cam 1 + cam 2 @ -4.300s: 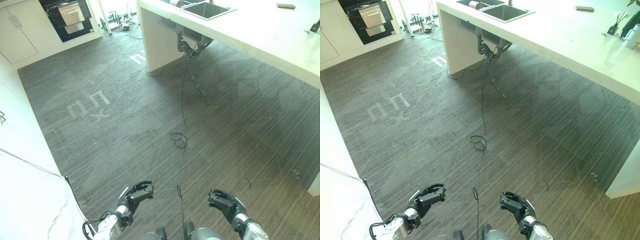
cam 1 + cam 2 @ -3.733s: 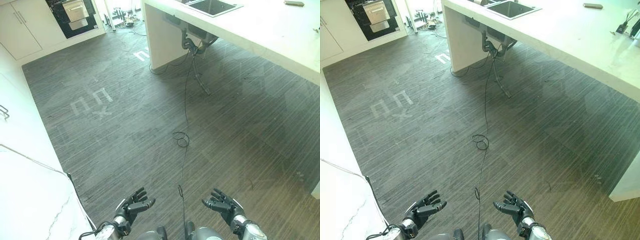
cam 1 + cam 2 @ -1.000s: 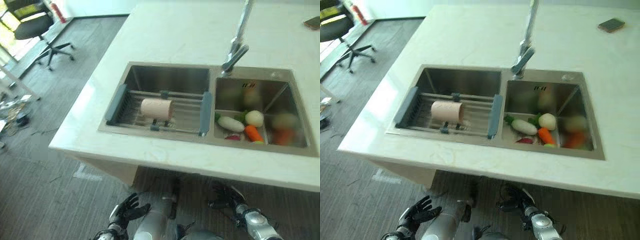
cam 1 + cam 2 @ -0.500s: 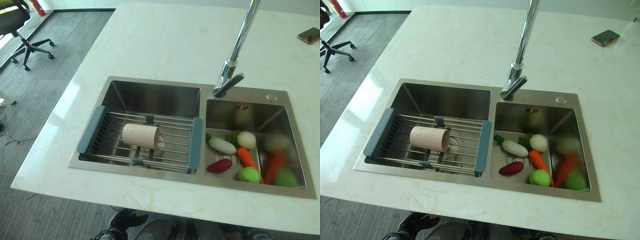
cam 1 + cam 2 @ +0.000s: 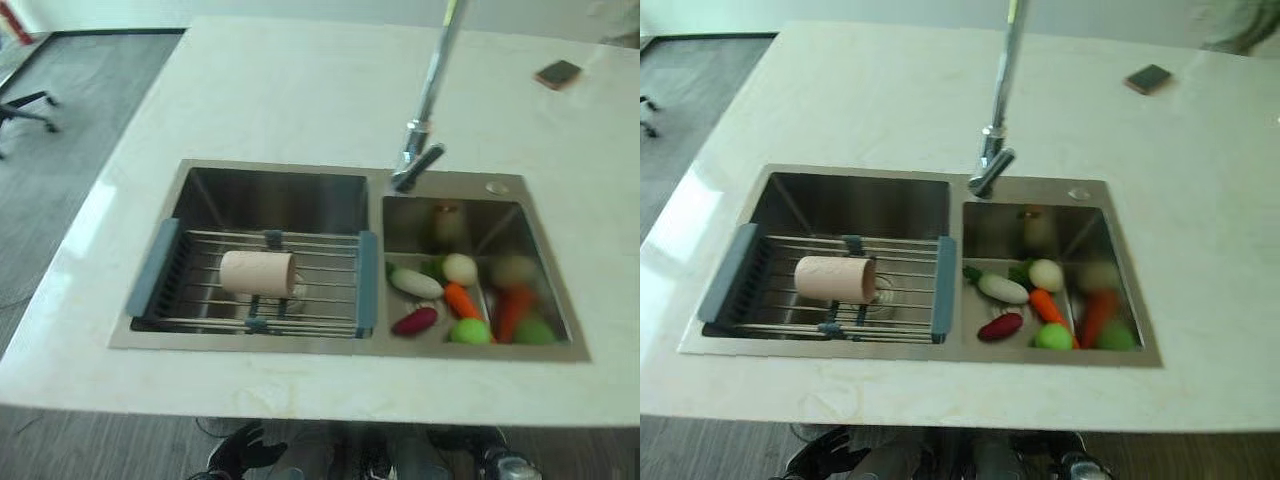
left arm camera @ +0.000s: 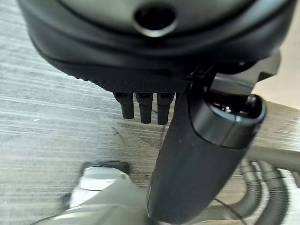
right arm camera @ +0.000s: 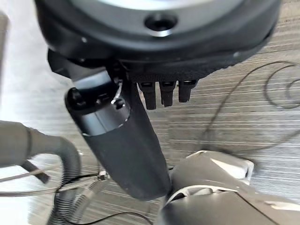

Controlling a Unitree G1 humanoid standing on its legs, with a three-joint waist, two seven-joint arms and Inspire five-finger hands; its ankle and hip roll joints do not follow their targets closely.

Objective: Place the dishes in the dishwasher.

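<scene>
A pale pink cup lies on its side on a wire rack across the left basin of a steel double sink. Both of my hands hang low below the counter's near edge, well short of the cup. My left hand shows over the floor, and in its wrist view the left hand has straight fingers and holds nothing. My right hand is at the bottom right. Its wrist view shows the right hand with fingers straight too, over bare floor.
The right basin holds toy vegetables, among them a carrot and a white radish. A tall chrome faucet rises behind the divider. The white counter surrounds the sink, with a dark phone at its far right.
The camera has swung from the open floor to the sink counter and shifted a little more in the last half second. My curled hands opened early on and stay low.
</scene>
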